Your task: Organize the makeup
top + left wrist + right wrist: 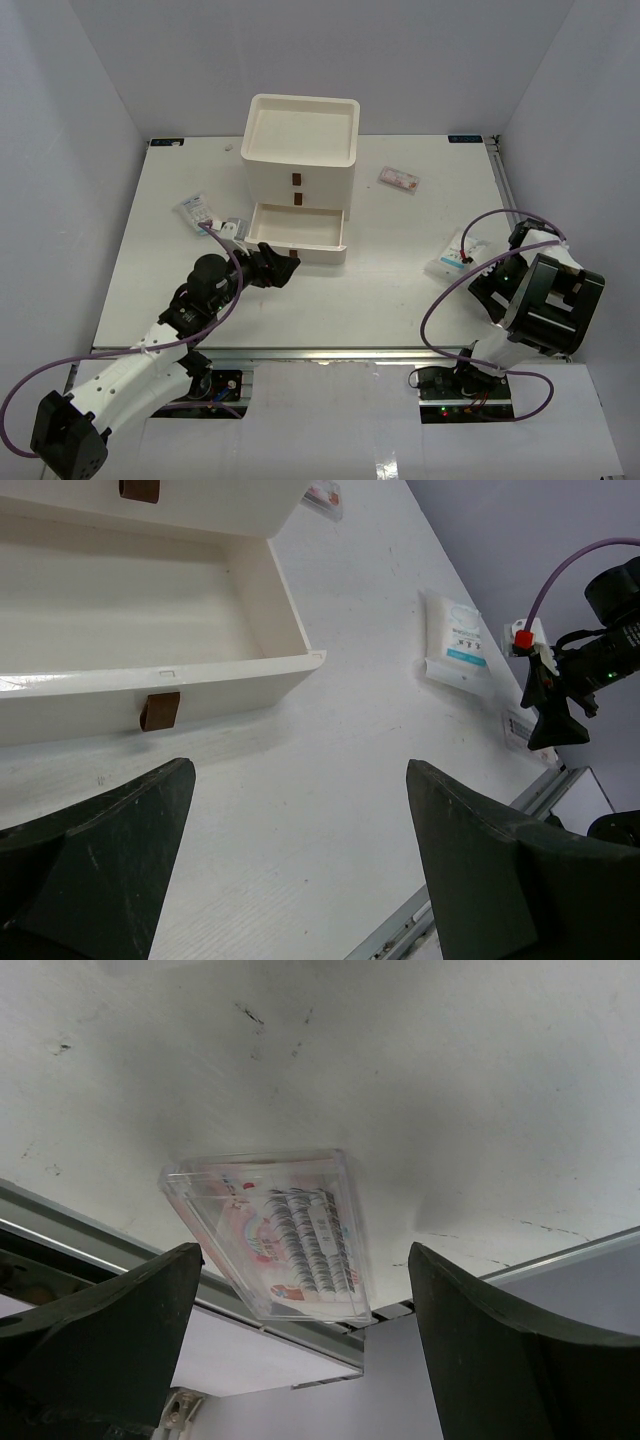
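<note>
A flat pink-red packet (398, 179) lies on the white table (400, 300), right of the white three-drawer box (300, 150) and well apart from the other items. A white sachet with blue print (455, 255) lies flat near the table's right side. A clear sachet with blue print (200, 212) lies left of the box. A clear plastic case of false lashes (280, 1235) lies flat at the table's edge.

The left arm (150, 355) reaches toward the drawer box (298, 185), left fingers (100, 860) spread wide just before its open bottom drawer. The right arm (545, 300) sits folded well right of the box, right fingers (520, 1350) spread.
</note>
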